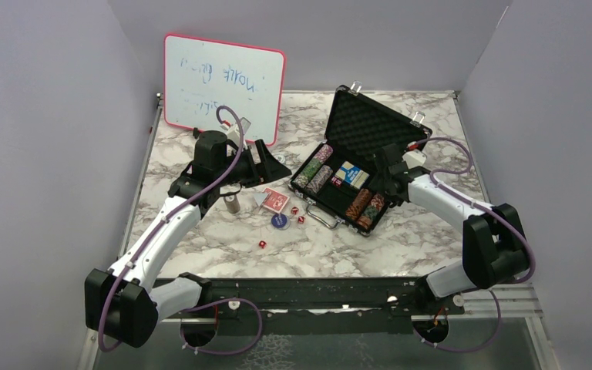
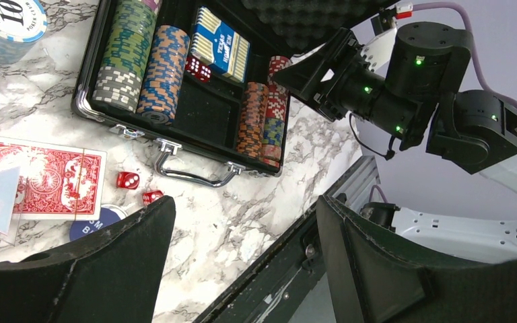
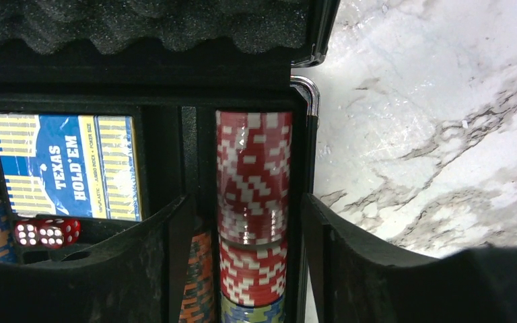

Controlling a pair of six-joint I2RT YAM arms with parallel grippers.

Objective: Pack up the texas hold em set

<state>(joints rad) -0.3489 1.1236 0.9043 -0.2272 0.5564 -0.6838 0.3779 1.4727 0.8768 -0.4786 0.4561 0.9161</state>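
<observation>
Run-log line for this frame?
left gripper: open | right gripper: open astride red chip stack in case | unpacked: cards, dice, blue button

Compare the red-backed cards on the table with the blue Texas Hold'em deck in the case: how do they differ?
Place: the red-backed cards lie on the marble table, outside the case; the blue deck sits in the case's middle compartment.
Look: the red-backed cards show an ornate red pattern; the blue deck has yellow stripes and printed lettering.
Both are flat rectangles lying down.
</observation>
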